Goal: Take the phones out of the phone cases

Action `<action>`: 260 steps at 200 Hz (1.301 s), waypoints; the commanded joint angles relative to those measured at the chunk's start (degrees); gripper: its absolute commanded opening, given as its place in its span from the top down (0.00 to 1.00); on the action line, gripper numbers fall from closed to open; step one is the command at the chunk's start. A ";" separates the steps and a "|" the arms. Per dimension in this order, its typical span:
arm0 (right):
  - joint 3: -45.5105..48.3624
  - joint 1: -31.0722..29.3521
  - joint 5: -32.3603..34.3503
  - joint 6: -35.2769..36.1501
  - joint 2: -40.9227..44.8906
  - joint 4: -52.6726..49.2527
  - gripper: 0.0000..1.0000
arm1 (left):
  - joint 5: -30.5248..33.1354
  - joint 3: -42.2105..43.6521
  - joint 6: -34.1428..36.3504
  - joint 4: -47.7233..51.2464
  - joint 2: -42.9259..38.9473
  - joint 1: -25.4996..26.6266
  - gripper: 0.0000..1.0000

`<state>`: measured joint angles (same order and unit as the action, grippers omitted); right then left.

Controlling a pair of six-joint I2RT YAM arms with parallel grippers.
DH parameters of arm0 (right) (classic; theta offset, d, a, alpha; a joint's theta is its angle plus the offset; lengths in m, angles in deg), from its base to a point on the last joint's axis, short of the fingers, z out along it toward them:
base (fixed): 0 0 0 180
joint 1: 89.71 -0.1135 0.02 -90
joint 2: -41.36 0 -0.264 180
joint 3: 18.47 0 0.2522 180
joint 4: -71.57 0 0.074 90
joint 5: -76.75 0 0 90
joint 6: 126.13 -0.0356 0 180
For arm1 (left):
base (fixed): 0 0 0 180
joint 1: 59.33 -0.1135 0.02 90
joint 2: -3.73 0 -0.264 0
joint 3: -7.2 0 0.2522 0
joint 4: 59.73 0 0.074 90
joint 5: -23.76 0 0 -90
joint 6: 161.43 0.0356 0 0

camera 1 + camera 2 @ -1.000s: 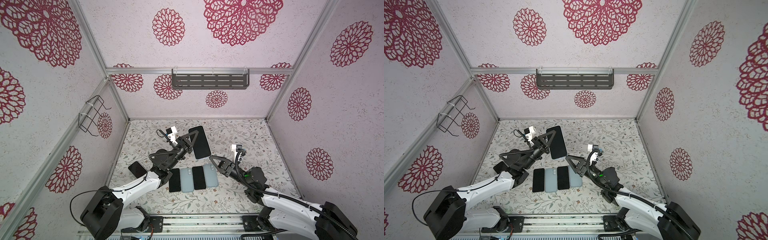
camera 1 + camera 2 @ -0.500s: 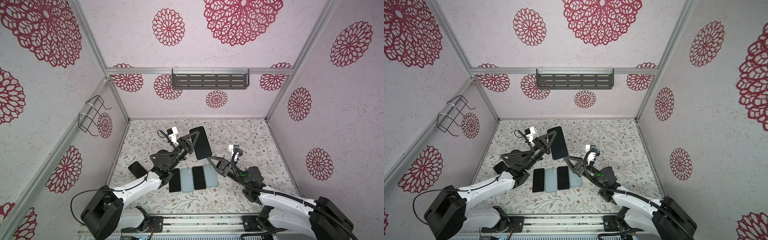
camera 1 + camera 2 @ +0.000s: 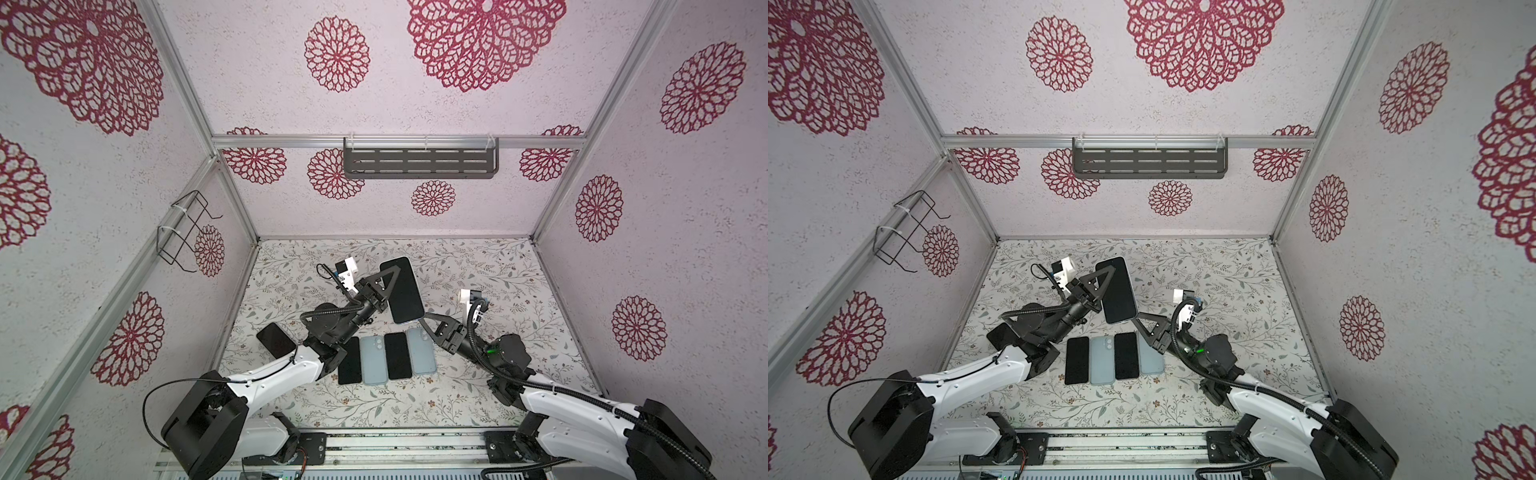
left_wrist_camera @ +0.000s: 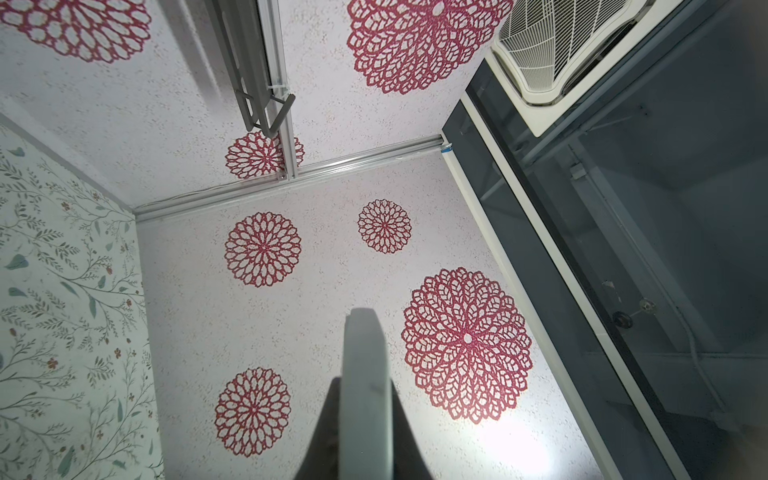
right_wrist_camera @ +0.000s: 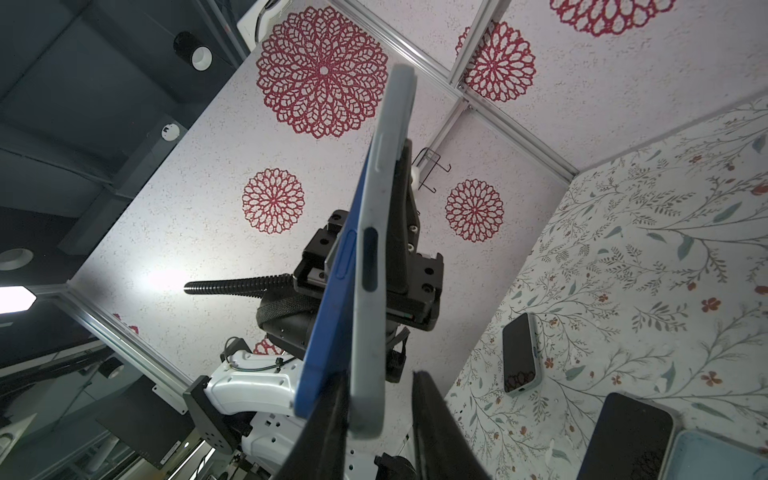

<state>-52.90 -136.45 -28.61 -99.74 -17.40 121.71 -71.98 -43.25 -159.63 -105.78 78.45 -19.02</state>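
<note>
On the table (image 3: 478,266), four devices (image 3: 390,357) lie side by side in a row in the front half, midway between the side edges, and a lone phone (image 3: 276,338) lies left of them by the left edge. Behind the row a cased phone (image 3: 401,291) is raised over the table's middle, with the left fingers (image 3: 382,278) at its left side and the right fingers (image 3: 432,324) at its front right corner. A shelf (image 3: 419,162) hangs on the back wall and a wire rack (image 3: 185,232) on the left wall.

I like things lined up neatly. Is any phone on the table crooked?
Yes. In a top view one cased phone lies slanted near the left-hand wall, apart from the straight row of four.
</note>
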 commanded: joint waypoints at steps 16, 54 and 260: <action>0.20 0.52 0.35 -0.36 0.93 0.85 0.82 | -1.34 -0.39 -1.12 -6.62 1.24 1.85 1.00; 1.11 0.51 -0.69 -1.71 3.10 -1.05 1.00 | -1.84 -0.22 -0.53 -6.11 4.13 2.39 1.00; 3.96 2.51 23.38 1.04 31.59 -51.53 1.00 | -5.06 -19.25 22.40 38.21 18.64 4.47 0.10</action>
<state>-47.94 -134.88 -7.16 -97.82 13.07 67.83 -77.31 -60.82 -143.17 -72.69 96.81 -15.54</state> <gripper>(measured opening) 0.107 0.891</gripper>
